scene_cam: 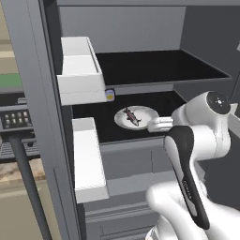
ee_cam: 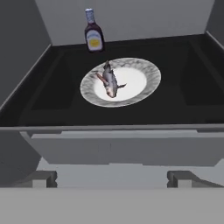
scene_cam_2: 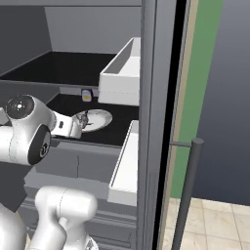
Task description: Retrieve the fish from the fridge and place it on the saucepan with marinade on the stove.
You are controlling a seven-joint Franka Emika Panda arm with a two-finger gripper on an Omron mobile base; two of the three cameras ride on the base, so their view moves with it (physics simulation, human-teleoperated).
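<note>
Fish (ee_cam: 109,80) on white plate (ee_cam: 144,89), lower fridge shelf (ee_cam: 183,105).
Gripper (ee_cam: 112,178) short of shelf, jaws wide apart, empty. Fish judged light, slick, narrow; grasp across mid-body.

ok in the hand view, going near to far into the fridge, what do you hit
gripper → front edge of the shelf → plate with the fish on it → bottle at the back wall

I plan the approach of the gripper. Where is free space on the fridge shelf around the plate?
The black shelf is bare right of the plate and in front of it. Left of the plate is also bare. The bottle crowds the back left. The fish lies on the plate.
</note>
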